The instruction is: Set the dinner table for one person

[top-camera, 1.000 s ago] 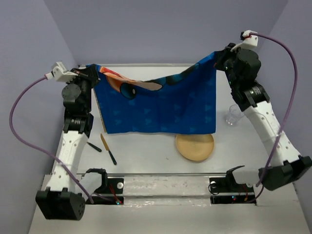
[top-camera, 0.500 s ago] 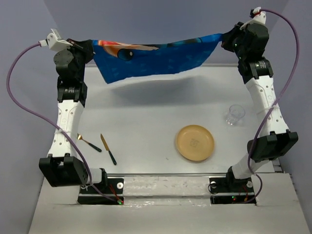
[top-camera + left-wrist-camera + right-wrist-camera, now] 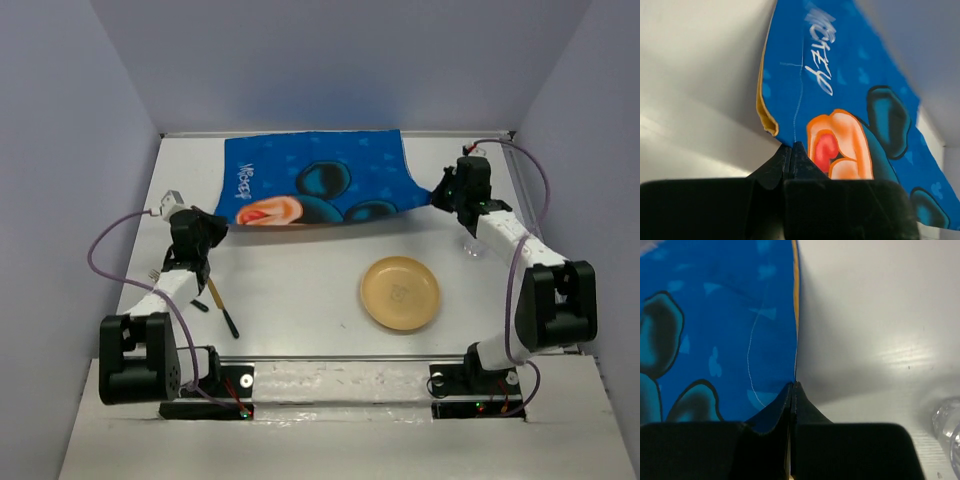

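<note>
one large white dinner table (image 3: 300, 280) fills the middle of the top view. a blue mickey cloth (image 3: 320, 180) spreads across its upper part. a tan plate (image 3: 400, 293) sits lower right of centre. the left gripper (image 3: 213, 228) is clenched on the cloth's lower left corner, the right gripper (image 3: 440, 197) on its lower right corner. a knife (image 3: 222, 308) lies at lower left.

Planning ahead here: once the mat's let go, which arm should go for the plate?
Right, probably. The right pincer grips the mat corner on the plate's side, while the left pincer grips the opposite corner, nearer the knife.
</note>
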Robot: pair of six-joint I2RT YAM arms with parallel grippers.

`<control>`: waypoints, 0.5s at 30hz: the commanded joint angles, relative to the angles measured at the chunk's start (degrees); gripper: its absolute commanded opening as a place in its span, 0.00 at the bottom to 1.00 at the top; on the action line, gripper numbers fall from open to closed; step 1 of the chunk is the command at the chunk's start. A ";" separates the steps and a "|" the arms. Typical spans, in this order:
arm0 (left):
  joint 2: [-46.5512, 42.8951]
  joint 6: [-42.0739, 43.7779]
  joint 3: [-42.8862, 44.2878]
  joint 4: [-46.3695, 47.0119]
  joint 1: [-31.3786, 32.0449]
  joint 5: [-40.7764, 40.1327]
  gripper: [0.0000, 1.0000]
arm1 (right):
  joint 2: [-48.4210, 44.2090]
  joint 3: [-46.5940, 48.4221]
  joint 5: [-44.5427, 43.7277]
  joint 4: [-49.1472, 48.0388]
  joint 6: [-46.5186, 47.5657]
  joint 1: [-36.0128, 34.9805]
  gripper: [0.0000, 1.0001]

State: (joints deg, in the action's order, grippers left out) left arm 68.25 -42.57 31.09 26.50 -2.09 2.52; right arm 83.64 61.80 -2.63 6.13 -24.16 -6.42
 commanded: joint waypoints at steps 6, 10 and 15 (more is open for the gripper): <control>5.59 -3.75 -7.62 14.71 -0.37 0.55 0.00 | 1.62 -11.17 -1.32 -10.17 -2.91 0.61 0.00; 3.21 -3.84 -11.31 16.04 -0.29 0.20 0.04 | 0.13 -16.35 -1.94 -11.23 -3.52 0.61 0.00; 1.36 -2.70 -15.00 16.21 -0.29 0.03 0.04 | -0.84 -21.72 -1.50 -12.37 -4.84 0.61 0.00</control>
State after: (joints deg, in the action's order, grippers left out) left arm 71.94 -46.15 18.39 38.46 -2.09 2.98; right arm 84.68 43.35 -3.03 -1.83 -27.57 -6.26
